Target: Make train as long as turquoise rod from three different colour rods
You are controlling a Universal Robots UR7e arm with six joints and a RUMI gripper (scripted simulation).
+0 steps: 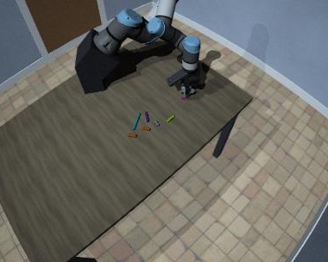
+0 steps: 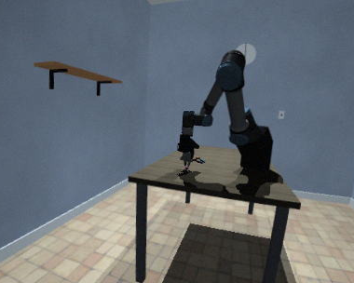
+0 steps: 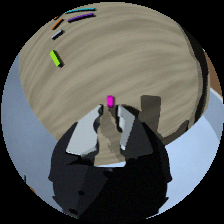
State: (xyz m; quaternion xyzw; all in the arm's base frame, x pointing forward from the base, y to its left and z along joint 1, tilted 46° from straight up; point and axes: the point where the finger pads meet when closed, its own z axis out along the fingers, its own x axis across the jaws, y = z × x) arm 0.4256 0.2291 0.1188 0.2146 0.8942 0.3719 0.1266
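the gripper (image 1: 185, 95) (image 2: 186, 166) (image 3: 109, 105) points down, well apart from the turquoise rod (image 1: 136, 121) (image 2: 202, 161) (image 3: 80, 10). its two fingers are a little bit open, with a thin gap between them, and they are not holding a rod. the small magenta rod (image 1: 183, 98) (image 2: 186, 168) (image 3: 110, 101) is right by the fingertips. i cannot tell if they touch it. it is the rod farthest from the turquoise rod.

the lime rod (image 1: 171, 118) (image 3: 55, 58) is the next one in toward the turquoise rod, and it lies on a slant. the short grey rod (image 1: 157, 123) (image 3: 57, 34) sits closer to the turquoise rod than the lime rod does. the purple rod (image 1: 147, 116) (image 3: 81, 17) is just beside the turquoise rod, on the side where the gripper is. one orange rod (image 1: 146, 128) (image 3: 57, 24) is near the turquoise rod too, on the same side as the grey rod. the other orange rod (image 1: 132, 135) (image 3: 56, 18) is near one end of the turquoise rod. all these rods lie apart from each other.

the brown table (image 1: 76, 172) (image 2: 222, 163) (image 3: 150, 65) is under the turquoise rod and all the others. the big arm (image 1: 112, 36) (image 2: 236, 109) reaches over from its black block (image 1: 86, 69) (image 2: 264, 149), which is well apart from the turquoise rod.
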